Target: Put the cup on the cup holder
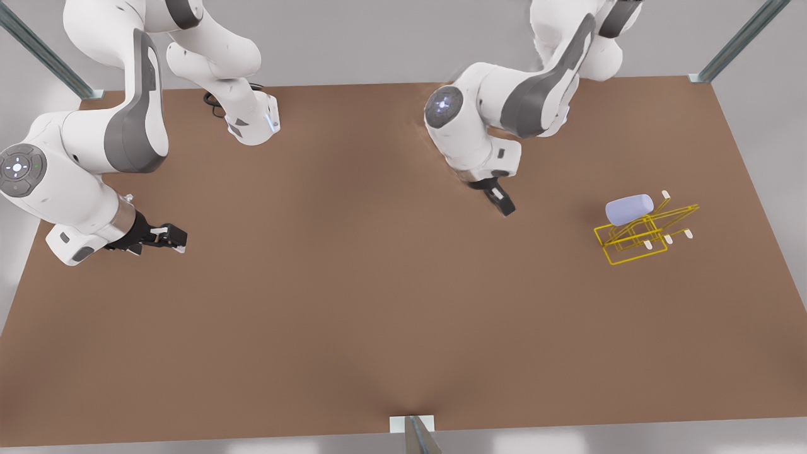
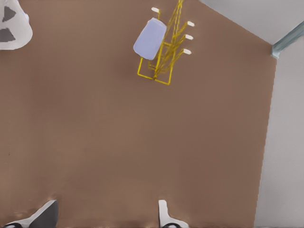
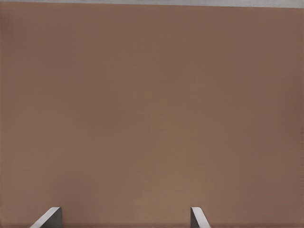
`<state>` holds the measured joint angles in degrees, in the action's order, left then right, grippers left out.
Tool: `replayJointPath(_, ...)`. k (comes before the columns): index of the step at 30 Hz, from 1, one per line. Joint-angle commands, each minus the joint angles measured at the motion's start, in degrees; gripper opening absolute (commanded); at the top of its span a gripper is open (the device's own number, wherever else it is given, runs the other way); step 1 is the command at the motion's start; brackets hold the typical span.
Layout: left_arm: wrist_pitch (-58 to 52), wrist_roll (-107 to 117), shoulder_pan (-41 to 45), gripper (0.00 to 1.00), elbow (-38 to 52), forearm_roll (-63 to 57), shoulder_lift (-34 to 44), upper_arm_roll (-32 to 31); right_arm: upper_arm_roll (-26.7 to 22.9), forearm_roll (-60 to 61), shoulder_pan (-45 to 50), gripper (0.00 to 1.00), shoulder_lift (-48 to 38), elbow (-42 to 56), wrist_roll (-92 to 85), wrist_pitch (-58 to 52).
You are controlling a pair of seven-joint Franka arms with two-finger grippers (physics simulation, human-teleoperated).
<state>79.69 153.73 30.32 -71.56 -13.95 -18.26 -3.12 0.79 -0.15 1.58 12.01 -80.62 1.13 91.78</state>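
The pale lavender cup (image 1: pixel 629 209) lies tilted on its side against the back prongs of the yellow wire cup holder (image 1: pixel 632 241), at the front view's right. The left wrist view has the cup (image 2: pixel 149 39) and the cup holder (image 2: pixel 166 61) far ahead. My left gripper (image 1: pixel 178 239) hangs low at the front view's left, open and empty, its fingertips (image 2: pixel 164 213) wide apart. Near the table's middle, well left of the holder, my right gripper (image 1: pixel 506 207) is open too, with bare table between its fingertips (image 3: pixel 197 216).
The brown table (image 1: pixel 353 315) runs wide between the two grippers and in front of them. Metal posts stand at the back corners (image 1: pixel 700 77) and at the front edge (image 1: pixel 416 432). Part of the right arm (image 2: pixel 12 23) appears in the left wrist view.
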Motion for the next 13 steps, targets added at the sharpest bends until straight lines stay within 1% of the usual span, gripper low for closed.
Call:
replayJointPath(1, -12.63, -101.12, -10.28, 1.00, 6.25, 31.00, -0.20, 1.53, 0.00, 0.06, 0.00, 1.00, -0.06, 0.03, 0.01, -0.02)
replayJointPath(2, -12.64, -127.85, -12.66, 1.00, 3.80, 29.50, -0.55, 5.92, 0.00, -0.03, 0.00, 1.00, -0.06, 0.03, 0.01, -0.02)
replayJointPath(3, -6.05, -147.30, -12.83, 1.00, 0.37, 27.13, -0.81, 8.65, 0.00, -0.03, 0.00, 1.00, -0.06, 0.03, 0.01, -0.02)
replayJointPath(4, -2.62, -154.51, -13.01, 1.00, -1.13, 26.08, -1.34, 10.41, 0.00, -0.03, 0.09, 1.00, -0.06, 0.03, 0.01, -0.02)
replayJointPath(5, 2.39, -156.90, -13.01, 1.00, -4.72, 23.44, -1.17, 10.59, 0.00, 0.06, 0.09, 1.00, -0.06, 0.03, 0.01, -0.02)
replayJointPath(6, 4.42, -154.44, -12.39, 1.00, -5.26, 22.03, -2.66, 10.50, 0.00, 0.06, 0.09, 1.00, -0.06, 0.03, 0.01, -0.02)
replayJointPath(9, 4.68, -153.65, -11.60, 1.00, -3.33, 22.30, -4.68, 9.80, 0.00, -0.12, 0.00, 1.00, -0.06, 0.03, 0.01, -0.02)
replayJointPath(10, 6.35, -153.12, -10.90, 1.00, -2.36, 22.38, -4.77, 9.80, 0.00, -0.12, 0.00, 1.00, -0.06, 0.03, 0.01, -0.02)
replayJointPath(13, 6.53, -152.50, -9.93, 1.00, -2.45, 22.47, -4.94, 9.80, 0.09, 0.06, 0.09, 1.00, -0.06, 0.03, 0.01, -0.02)
